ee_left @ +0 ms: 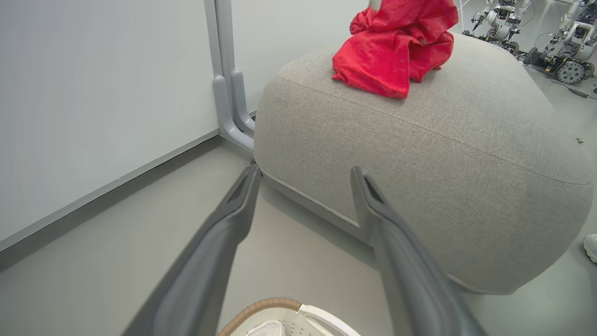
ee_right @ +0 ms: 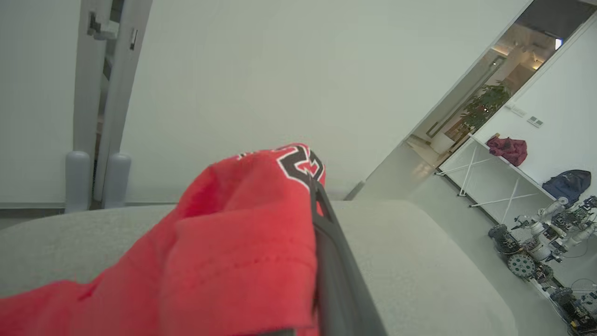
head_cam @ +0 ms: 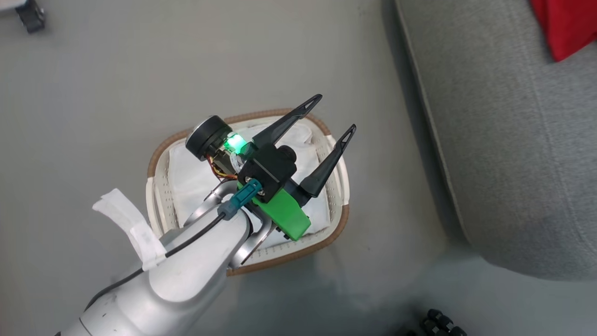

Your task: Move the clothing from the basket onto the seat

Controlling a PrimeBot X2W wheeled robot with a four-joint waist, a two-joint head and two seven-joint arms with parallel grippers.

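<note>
In the head view the left tool [head_cam: 336, 112] hangs over the basket [head_cam: 154, 163] at the middle of the frame. Its two dark fingers are spread wide with nothing between them. A green light glows on its wrist and a strip of white tape wraps the pale forearm at lower left. Inside the basket's brown woven rim only the white liner [head_cam: 191, 172] can be seen, though the arm covers part of it. The basket stands on the grey floor [head_cam: 93, 93], just left of the seat [head_cam: 513, 140], which fills the right side. A corner of the clothing [head_cam: 566, 25] shows red at the upper right, on the seat. In the left wrist view the left tool [ee_left: 305, 168] is again parted and empty. The basket's rim [ee_left: 261, 305] is at the bottom edge and the seat [ee_left: 419, 177] lies beyond it. The clothing [ee_left: 394, 51] is bunched on the seat's top at the upper middle. In the right wrist view the right tool [ee_right: 317, 191] is closed. It appears to pinch the clothing [ee_right: 242, 242], which drapes over one finger and hides it. The seat [ee_right: 419, 261] lies below. Near the fingertip the red fabric bears a black-and-white emblem [ee_right: 301, 163], and its lettering is too folded to read. No other writing or brand is legible.
</note>
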